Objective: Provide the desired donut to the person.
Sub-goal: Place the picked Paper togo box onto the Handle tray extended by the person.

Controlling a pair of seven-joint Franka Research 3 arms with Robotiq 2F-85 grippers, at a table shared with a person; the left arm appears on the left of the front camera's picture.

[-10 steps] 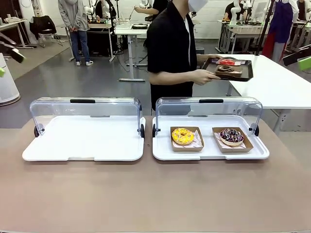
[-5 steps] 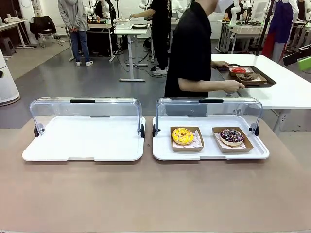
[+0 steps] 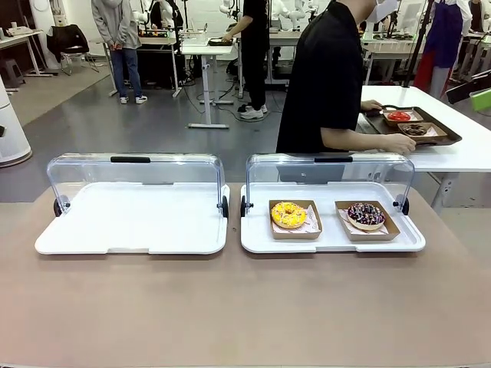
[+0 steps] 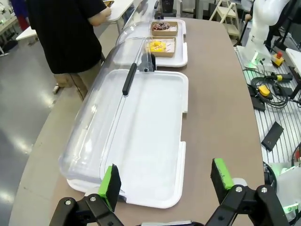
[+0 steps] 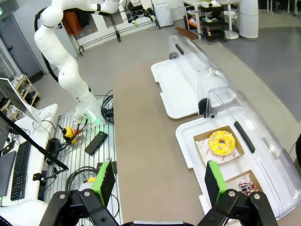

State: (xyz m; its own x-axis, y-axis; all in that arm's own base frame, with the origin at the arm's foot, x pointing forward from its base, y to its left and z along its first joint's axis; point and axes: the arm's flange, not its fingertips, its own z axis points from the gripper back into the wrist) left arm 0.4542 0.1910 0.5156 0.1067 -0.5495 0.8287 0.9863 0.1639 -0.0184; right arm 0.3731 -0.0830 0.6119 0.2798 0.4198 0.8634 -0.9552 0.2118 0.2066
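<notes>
Two donuts lie in paper boats on the right white tray (image 3: 257, 239): a yellow donut (image 3: 288, 215) and a chocolate sprinkled donut (image 3: 366, 215). The person (image 3: 326, 84) in black stands behind that tray, turned toward a side table, both hands on a brown tray (image 3: 441, 132) of other donuts. My left gripper (image 4: 165, 181) hangs open high over the near end of the empty left tray (image 4: 150, 122); the yellow donut (image 4: 156, 45) lies far ahead. My right gripper (image 5: 158, 181) is open, high above the table, with the yellow donut (image 5: 222, 142) below to one side.
Both trays have clear hinged lids (image 3: 134, 172) standing open at the back. The brown table (image 3: 245, 307) is bare in front of the trays. A white side table (image 3: 468, 153) stands at the far right. Other people stand far back in the room.
The person has turned and stepped right, setting the brown tray down on the white side table. My left gripper has left the front view's left edge. The donuts have not moved.
</notes>
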